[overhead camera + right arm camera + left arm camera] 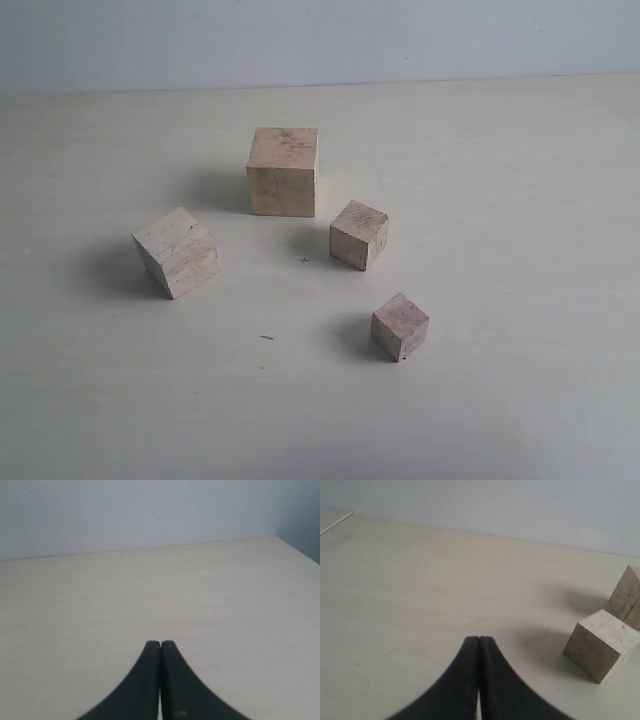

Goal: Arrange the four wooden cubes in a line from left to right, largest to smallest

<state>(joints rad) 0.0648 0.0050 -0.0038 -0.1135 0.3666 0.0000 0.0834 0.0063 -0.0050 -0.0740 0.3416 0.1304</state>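
Unsorted lot: largest cube upper centre, second cube mid-left, third cube centre-right, smallest cube lower right; left gripper and right gripper pressed closed, empty; sorting seemingly unstarted, next move needs jaws opened.

Left end effector closed, right end effector closed — both empty
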